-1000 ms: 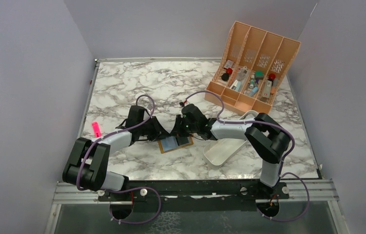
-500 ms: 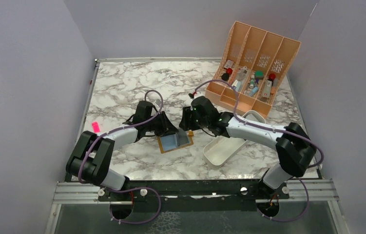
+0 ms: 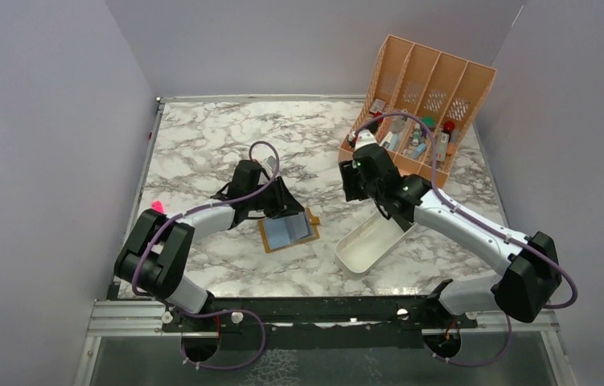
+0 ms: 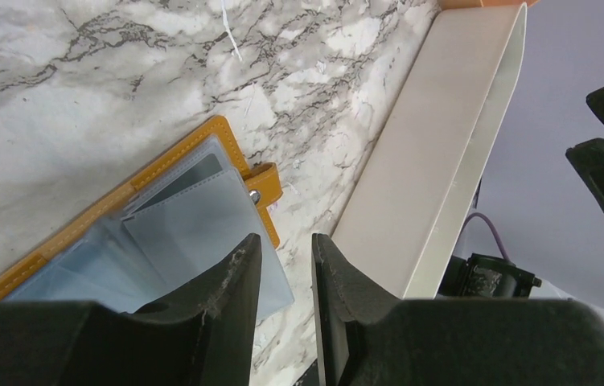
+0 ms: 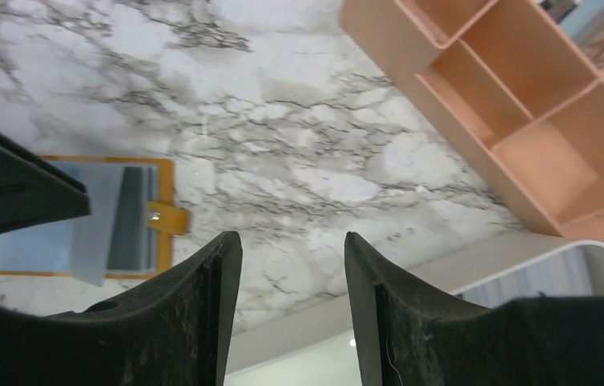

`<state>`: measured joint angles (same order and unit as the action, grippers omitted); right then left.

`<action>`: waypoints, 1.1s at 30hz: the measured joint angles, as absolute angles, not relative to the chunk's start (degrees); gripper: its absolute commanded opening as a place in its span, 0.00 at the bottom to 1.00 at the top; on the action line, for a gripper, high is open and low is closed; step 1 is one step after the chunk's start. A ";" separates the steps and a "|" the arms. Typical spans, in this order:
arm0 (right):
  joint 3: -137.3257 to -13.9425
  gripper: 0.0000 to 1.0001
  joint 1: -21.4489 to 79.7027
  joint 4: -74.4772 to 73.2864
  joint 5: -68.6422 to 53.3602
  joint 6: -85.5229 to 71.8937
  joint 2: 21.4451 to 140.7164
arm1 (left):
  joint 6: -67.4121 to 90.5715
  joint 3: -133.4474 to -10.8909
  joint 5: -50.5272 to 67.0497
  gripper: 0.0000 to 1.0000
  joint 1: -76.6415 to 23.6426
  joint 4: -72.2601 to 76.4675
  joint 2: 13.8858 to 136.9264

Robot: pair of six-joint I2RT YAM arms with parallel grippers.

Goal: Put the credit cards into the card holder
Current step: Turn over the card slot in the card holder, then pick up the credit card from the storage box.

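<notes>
The card holder (image 4: 162,165) lies open just beneath the left gripper (image 4: 282,245), whose narrowly parted, empty jaws hover over a clear plastic pocket sheet jutting past its edge, while the right gripper (image 5: 290,241), parted and empty, hangs well clear.

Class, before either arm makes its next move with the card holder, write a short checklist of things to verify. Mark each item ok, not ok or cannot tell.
1. Card holder lies open and flat: ok.
2. Clear plastic pocket sheet fully within the holder's outline: not ok; a corner juts past the orange edge.
3. Card seated in a pocket: cannot tell.
4. Left gripper empty: ok; jaws slightly apart, nothing between them.
5. Right gripper clear of the holder: ok; open, empty, not over it.
6. White tray apart from the holder: ok; marble shows between them.
</notes>
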<state>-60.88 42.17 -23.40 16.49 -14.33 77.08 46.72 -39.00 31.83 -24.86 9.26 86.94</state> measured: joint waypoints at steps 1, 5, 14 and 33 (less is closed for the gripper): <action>-60.93 0.56 41.65 -24.32 17.43 -13.30 76.82 | 46.68 -39.13 31.73 0.33 -24.86 9.19 86.94; -62.00 0.56 39.13 -28.47 20.29 -9.52 76.60 | 45.78 -40.23 30.22 0.33 -24.88 6.96 86.89; -61.73 0.56 36.23 -33.74 24.14 1.15 76.60 | 42.15 -42.46 24.47 0.19 -24.95 -2.44 84.07; -55.11 0.56 30.35 -36.56 24.18 10.72 76.58 | 43.64 -40.47 25.06 0.20 -27.83 3.49 91.94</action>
